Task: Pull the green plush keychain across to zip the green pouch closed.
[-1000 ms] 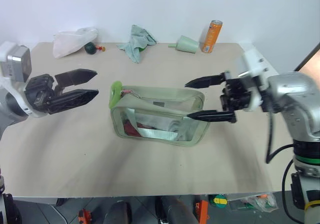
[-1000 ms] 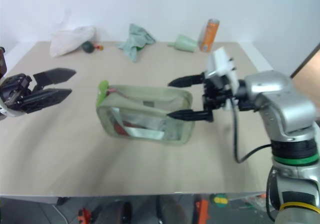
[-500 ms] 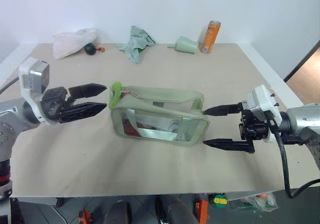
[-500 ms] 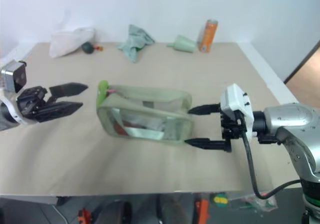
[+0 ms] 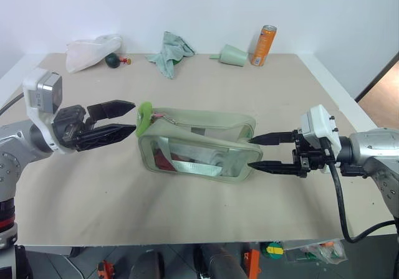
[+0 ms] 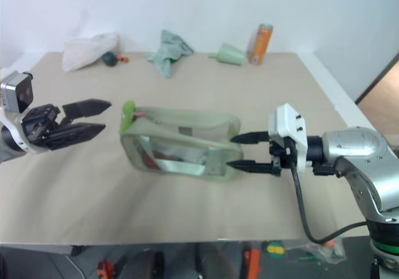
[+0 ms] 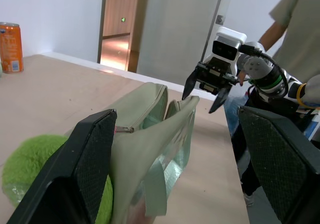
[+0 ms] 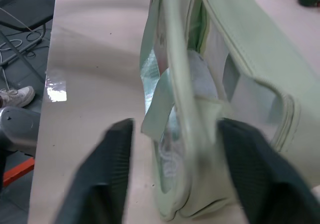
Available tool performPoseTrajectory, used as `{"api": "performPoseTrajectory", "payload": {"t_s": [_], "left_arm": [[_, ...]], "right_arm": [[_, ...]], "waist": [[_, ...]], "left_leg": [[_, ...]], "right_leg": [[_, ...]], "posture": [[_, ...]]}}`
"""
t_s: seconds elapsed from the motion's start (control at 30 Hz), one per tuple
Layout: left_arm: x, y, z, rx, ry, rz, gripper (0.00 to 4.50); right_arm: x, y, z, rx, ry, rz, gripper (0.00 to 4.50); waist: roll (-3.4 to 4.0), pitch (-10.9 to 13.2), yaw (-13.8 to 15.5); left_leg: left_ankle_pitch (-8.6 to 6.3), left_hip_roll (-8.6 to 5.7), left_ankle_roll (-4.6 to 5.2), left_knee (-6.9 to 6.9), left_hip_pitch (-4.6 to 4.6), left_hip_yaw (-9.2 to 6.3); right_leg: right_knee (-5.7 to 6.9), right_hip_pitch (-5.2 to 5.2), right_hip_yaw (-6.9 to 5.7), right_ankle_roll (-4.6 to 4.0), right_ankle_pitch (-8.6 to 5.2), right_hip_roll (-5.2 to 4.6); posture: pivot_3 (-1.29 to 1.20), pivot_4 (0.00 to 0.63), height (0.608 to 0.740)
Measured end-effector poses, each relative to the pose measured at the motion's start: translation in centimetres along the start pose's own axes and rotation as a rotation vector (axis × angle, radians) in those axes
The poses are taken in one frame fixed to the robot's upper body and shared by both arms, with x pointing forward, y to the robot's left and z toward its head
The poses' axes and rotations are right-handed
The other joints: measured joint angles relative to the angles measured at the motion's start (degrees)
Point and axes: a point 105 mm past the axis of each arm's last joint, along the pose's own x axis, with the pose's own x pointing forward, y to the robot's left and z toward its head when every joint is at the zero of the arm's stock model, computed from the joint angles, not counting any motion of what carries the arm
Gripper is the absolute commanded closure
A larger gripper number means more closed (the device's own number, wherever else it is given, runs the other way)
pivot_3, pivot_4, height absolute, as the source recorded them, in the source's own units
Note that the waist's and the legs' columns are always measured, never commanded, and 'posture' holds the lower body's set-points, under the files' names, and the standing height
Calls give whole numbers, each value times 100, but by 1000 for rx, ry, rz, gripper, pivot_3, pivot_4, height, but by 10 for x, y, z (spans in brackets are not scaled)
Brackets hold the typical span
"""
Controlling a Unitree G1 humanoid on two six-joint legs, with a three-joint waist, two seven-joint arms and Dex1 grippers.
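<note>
Green pouch (image 5: pixel 198 143), a pale sage fabric case with a clear plastic side panel, lies in the middle of the beige table (image 5: pixel 187 210) with its top zipper open; the lime-green fuzzy plush keychain (image 5: pixel 144 117) sits at its end toward my left arm.

Head views: my right gripper (image 5: pixel 273 152), which a second ago hung higher over the pouch's other end with its fingers spread wide, has dropped to table level and its two black fingers have drawn in around that end. Whether they already pinch the fabric I cannot tell. My left gripper (image 5: pixel 120 119) waits just beside the keychain, fingers apart and empty.

Left wrist view: the keychain (image 7: pixel 30 169) shows behind the left finger, mostly outside the spread pads (image 7: pixel 85 169), not yet pinched, and the open pouch mouth (image 7: pixel 160 114) runs away toward the right gripper (image 7: pixel 206 87). A person stands behind the table.

Right wrist view: the pouch end (image 8: pixel 200 134) sits between the two fingers (image 8: pixel 100 179), blurred.

I judge this as the anchoring step: once that end is held, the left gripper can close on the keychain and pull it across.
</note>
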Motion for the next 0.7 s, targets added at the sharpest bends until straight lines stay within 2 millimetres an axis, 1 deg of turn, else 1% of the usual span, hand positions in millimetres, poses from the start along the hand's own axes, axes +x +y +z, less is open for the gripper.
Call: {"api": "performPoseTrajectory", "payload": {"t_s": [0.07,0.13,0.17,0.27,0.37,0.4,0.43,0.47,0.53,0.7], "left_arm": [[0,0,0,-2,-3,3,498],[0,0,0,-2,-5,8,498],[-1,0,0,-1,-7,16,498],[-3,5,2,2,-39,61,498],[-10,25,2,-1,-77,185,498],[-15,40,-1,-1,-78,273,498],[-19,51,-6,-12,-68,336,498],[-22,59,-13,-34,-50,378,498],[-25,68,-26,-74,-22,425,498],[-21,69,-36,-121,1,420,498]], "right_arm": [[0,-3,-1,2,-3,-5,3588],[1,-5,0,-8,-4,-8,4374],[1,-5,1,-16,-5,-8,4472],[2,-6,1,-17,-12,-7,4472],[3,-6,1,-16,-14,-5,4472],[3,-7,0,-16,-12,-8,4472],[4,-7,0,-16,-11,-12,4472],[4,-8,-1,-15,-9,-13,4472],[4,-8,-1,-12,-8,-14,4472],[4,-8,-1,-14,-8,-18,4472]], "waist": [[0,0,-1],[0,0,-1],[0,0,0],[0,0,1],[0,0,3],[0,0,5],[0,0,3],[0,0,-1],[0,0,-4],[0,0,-4]], "left_leg": [[0,0,0,0,0,2],[0,1,0,0,0,0],[0,1,0,0,0,-1],[0,1,0,-1,0,-2],[1,1,1,0,3,-2],[1,1,2,1,5,-3],[2,2,2,1,6,-2],[2,3,2,1,6,0],[2,6,2,1,4,3],[1,6,0,-3,3,2]], "right_leg": [[0,-1,1,0,0,0],[0,-1,0,0,0,1],[0,0,-1,0,0,1],[0,0,-1,-1,0,1],[1,2,-1,1,1,2],[1,3,-1,3,3,2],[1,4,-1,4,4,4],[1,3,0,5,5,6],[1,1,2,5,5,6],[1,0,2,2,3,6]], "posture": [[0,150,740],[0,150,740],[0,150,740],[0,150,740],[0,150,740],[0,150,740],[0,150,740],[0,150,740],[0,150,740],[0,150,740]]}}
